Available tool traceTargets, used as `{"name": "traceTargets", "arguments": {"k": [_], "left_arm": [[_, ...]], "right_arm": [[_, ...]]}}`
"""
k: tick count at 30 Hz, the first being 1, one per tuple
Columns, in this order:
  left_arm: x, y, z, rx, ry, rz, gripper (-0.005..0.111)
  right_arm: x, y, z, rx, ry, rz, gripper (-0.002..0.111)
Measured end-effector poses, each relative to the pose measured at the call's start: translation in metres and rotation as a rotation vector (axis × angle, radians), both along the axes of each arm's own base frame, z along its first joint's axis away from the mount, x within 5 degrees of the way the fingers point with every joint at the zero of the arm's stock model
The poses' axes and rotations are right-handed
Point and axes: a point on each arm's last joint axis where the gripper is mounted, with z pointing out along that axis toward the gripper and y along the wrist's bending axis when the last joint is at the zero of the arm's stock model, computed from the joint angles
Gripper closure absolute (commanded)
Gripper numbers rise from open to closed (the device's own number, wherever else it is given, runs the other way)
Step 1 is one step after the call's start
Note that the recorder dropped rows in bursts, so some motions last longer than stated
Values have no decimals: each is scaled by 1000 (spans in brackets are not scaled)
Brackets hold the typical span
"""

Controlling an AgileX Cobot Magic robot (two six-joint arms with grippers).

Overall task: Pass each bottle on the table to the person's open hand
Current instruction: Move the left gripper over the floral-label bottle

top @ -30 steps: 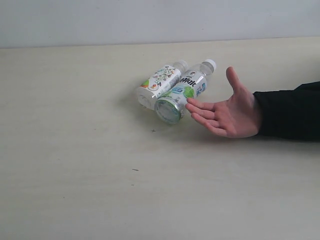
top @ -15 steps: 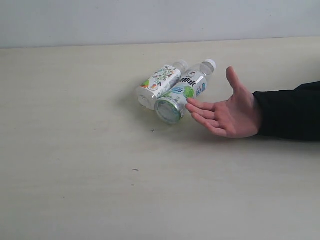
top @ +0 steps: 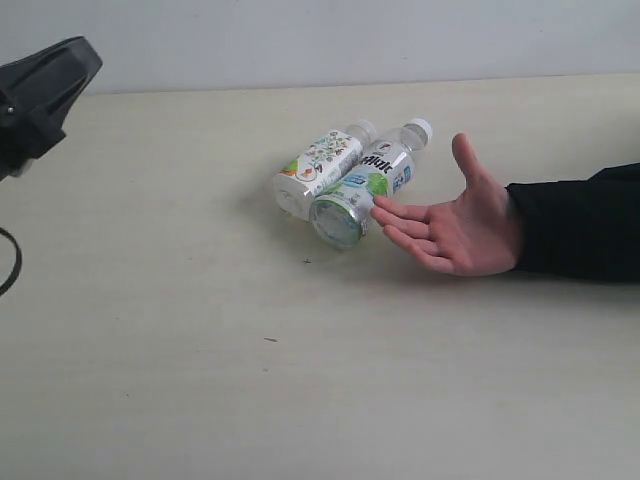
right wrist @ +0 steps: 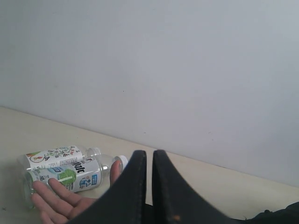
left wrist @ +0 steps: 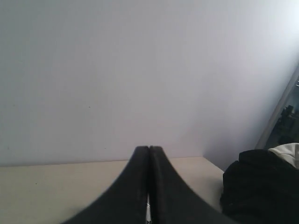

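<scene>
Two clear bottles lie side by side on the table (top: 200, 380): one with a white flowered label (top: 318, 165) and one with a green and blue label (top: 368, 182), white cap pointing away. The person's open hand (top: 455, 228), palm up, black sleeve behind it, rests with its fingertips touching the green-labelled bottle. The right wrist view shows the same bottles (right wrist: 70, 176) and hand (right wrist: 58, 200) beyond my right gripper (right wrist: 149, 153), slightly open and empty. My left gripper (left wrist: 149, 148) is shut, empty, facing the wall. No black-capped bottle is in view.
The black left arm (top: 40, 95) hangs over the table's far left corner, well away from the bottles. A pale wall (top: 300, 40) runs behind the table. Dark clothing (left wrist: 261, 186) shows beside the table in the left wrist view.
The black left arm has come into the exterior view at the upper left. The bottles and the hand have not moved.
</scene>
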Motion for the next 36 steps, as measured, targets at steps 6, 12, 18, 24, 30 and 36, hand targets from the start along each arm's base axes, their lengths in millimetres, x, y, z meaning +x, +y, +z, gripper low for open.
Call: {"name": "traceTargets", "arguments": {"k": [6,12,18,24,30,36], "left_arm": [[24,-9,11,29,-42,-46,106],[56,-22,55,87,-95,-103,107],[123,-48,87,667,169,117,107],[168,-52,85,1050,424,305,107],[211,-83,56,1076,815,-73,107],[239,-126,18,942,872,-310,86]], "right_arm": [[0,0,0,0,0,0,101],[0,0,0,0,0,0,101],[0,0,0,0,0,0,101],[0,0,0,0,0,0,101],[0,0,0,0,0,0,101],[0,0,0,0,0,0,101]]}}
